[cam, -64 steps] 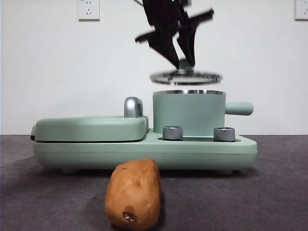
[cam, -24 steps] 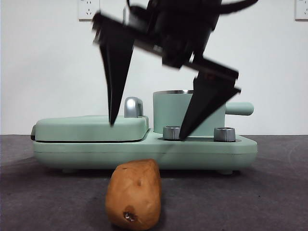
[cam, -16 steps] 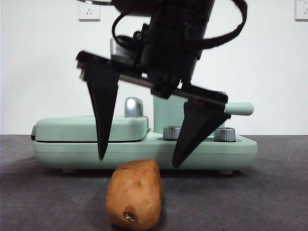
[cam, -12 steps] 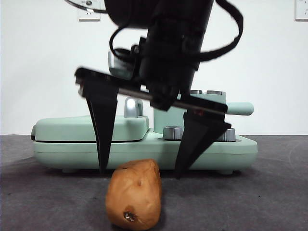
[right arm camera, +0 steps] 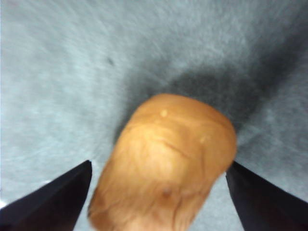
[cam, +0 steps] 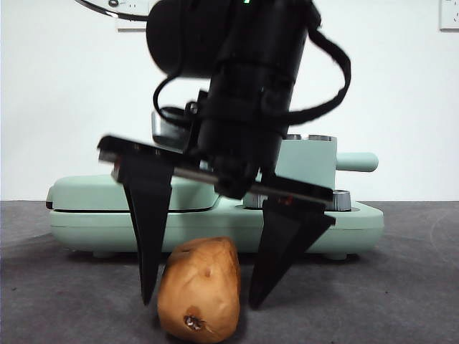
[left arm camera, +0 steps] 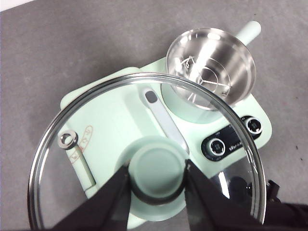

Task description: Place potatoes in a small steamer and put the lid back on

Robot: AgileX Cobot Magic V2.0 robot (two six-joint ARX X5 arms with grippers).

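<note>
Potato (cam: 199,289): one, oblong, orange-brown, rough-skinned, lying on the grey table (cam: 401,287) in front of the appliance, its dark-spotted end toward the front camera. Not lifted.

Right gripper (cam: 199,299): lowered over the potato, fingers (cam: 149,229) spread wide, one on each side of it with the tips down close to the table. In the right wrist view the potato (right arm camera: 166,168) fills the space between the two dark fingers (right arm camera: 50,202); that picture is blurred, so contact cannot be confirmed, though a gap appears on both sides.

Small steamer (cam: 308,161): mint-green pot with steel rim, seated on the right part of the appliance base (cam: 358,222), largely hidden behind the arm in the front view; its stubby handle (cam: 356,162) points right. The left wrist view shows the steamer (left arm camera: 211,65) uncovered, with a shiny steel interior.

Lid (left arm camera: 62,144): round glass, steel rim, held in the air above the appliance. The left gripper (left arm camera: 157,179) has its fingers (left arm camera: 103,202) closed on the mint-green knob (left arm camera: 158,168).

Griddle plate (cam: 86,190): flat, mint-green, closed, on the left part of the base, with a silver latch partly hidden by the arm.

Control knobs (left arm camera: 234,134): two, silver-ringed, on the base in front of the steamer.

Wall: white, with an outlet (cam: 450,14) at the upper right.
</note>
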